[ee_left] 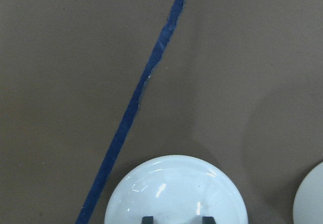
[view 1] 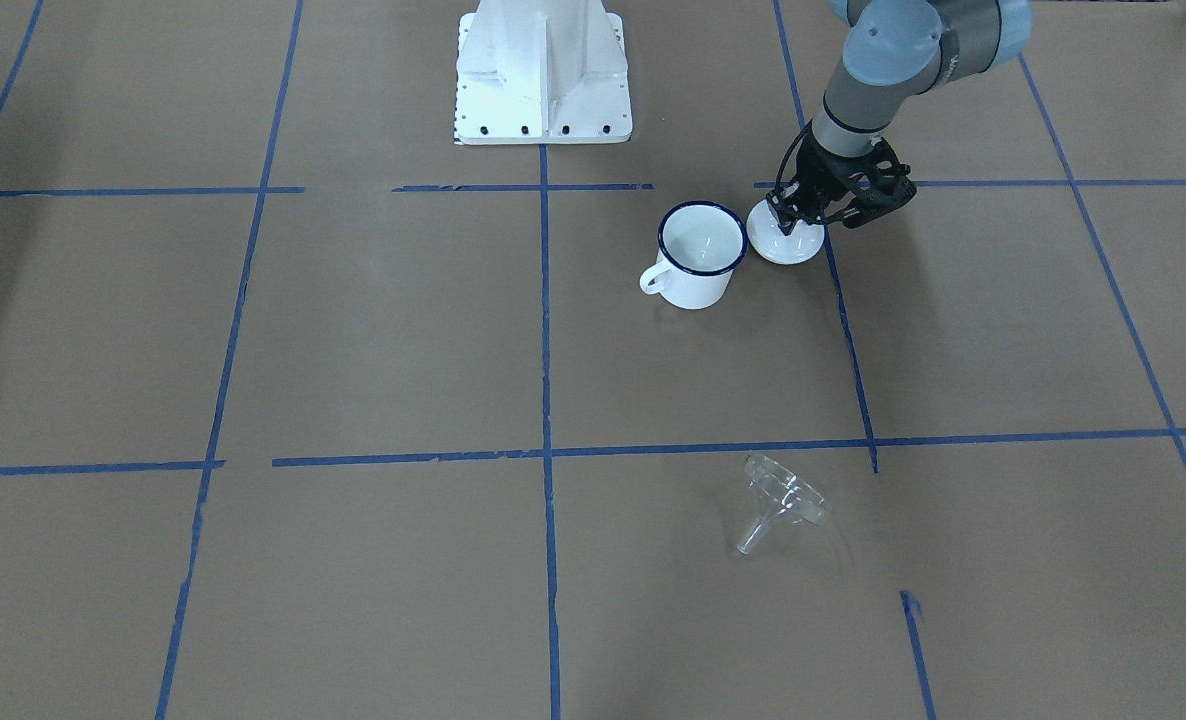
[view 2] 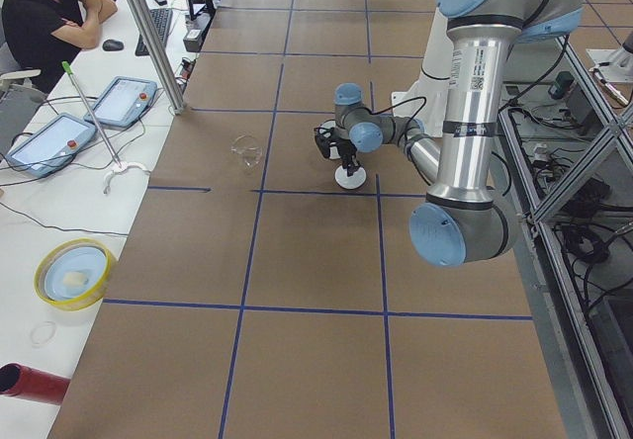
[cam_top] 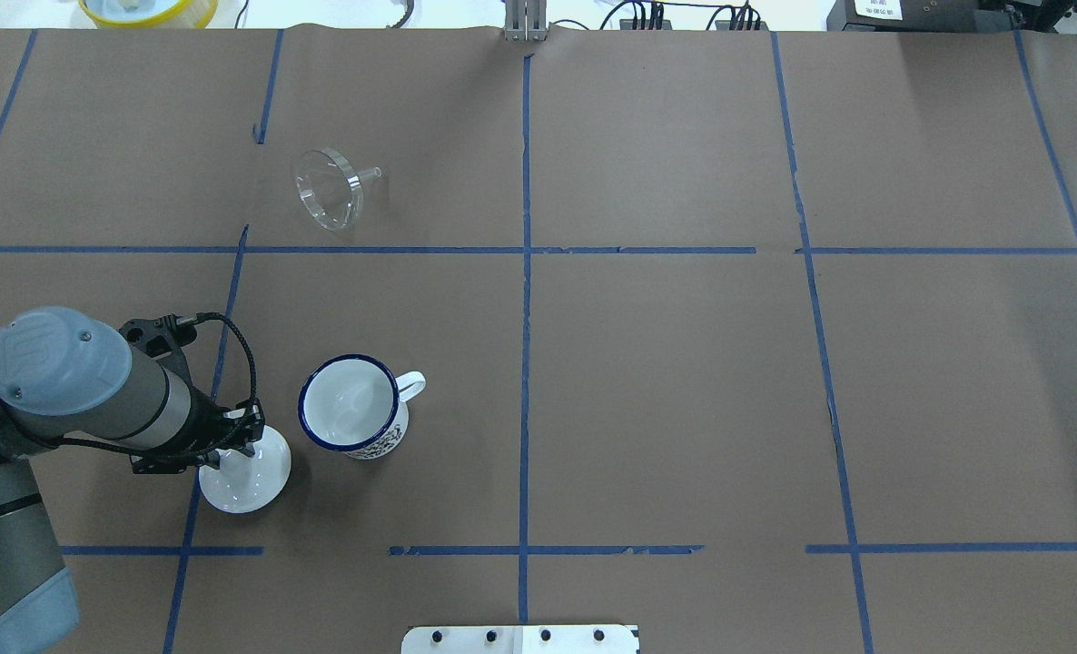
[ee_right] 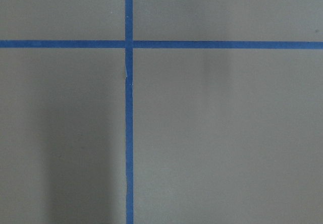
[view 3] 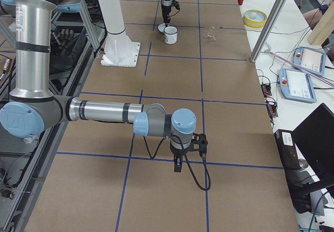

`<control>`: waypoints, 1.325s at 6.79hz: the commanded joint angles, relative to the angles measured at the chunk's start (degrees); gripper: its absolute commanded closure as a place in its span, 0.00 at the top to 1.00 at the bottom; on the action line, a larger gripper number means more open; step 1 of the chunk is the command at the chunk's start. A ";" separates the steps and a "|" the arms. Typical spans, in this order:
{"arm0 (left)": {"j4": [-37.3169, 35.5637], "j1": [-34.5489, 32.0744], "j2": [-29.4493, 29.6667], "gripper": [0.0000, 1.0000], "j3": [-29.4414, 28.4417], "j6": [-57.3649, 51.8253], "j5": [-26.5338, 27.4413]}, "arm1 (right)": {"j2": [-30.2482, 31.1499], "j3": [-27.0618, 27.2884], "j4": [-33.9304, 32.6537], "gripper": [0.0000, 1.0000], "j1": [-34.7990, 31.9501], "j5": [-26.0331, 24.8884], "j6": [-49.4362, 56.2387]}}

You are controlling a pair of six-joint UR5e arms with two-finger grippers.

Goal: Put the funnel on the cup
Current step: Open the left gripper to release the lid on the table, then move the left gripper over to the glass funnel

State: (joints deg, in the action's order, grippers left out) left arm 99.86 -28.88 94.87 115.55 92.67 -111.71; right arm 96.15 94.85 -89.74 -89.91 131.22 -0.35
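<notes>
The clear funnel point(view 1: 783, 500) lies on its side on the brown paper, far from the cup; it also shows in the overhead view point(cam_top: 330, 189). The cup point(view 1: 701, 253), a white mug with a dark blue rim, stands upright and empty point(cam_top: 352, 413). Right beside it a small round white lid point(view 1: 788, 245) rests on the table point(cam_top: 252, 486). My left gripper point(view 1: 783, 218) points down onto the lid's middle, fingers narrowly spaced as if around its knob point(ee_left: 177, 220). My right gripper point(view 3: 178, 166) hangs low over bare paper, far from everything; it is wide open.
The robot's white base plate point(view 1: 543, 75) stands at the table's middle edge. Blue tape lines point(cam_top: 525, 272) divide the paper into squares. A yellow bowl point(cam_top: 148, 9) sits beyond the far edge. Operators' tablets point(view 2: 124, 101) lie on a side bench.
</notes>
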 commanded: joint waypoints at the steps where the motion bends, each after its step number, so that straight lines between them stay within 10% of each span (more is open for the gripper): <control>1: -0.01 -0.12 -0.12 1.00 0.29 -0.29 -0.09 | 0.00 -0.02 0.00 1.00 0.00 0.00 0.00; 4: -0.02 -6.32 1.89 1.00 1.36 3.54 0.09 | 0.00 -0.02 0.00 1.00 0.00 0.00 0.00; 6: 0.68 -13.19 11.96 1.00 -7.92 7.88 0.35 | 0.00 -0.01 0.00 1.00 0.00 0.00 0.00; 9: 34.05 -17.78 12.98 1.00 -19.19 20.90 5.23 | 0.00 -0.02 0.00 1.00 0.00 0.00 0.00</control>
State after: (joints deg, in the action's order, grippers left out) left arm 120.60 -45.27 107.51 100.67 106.75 -109.68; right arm 96.15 94.84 -89.74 -89.91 131.22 -0.35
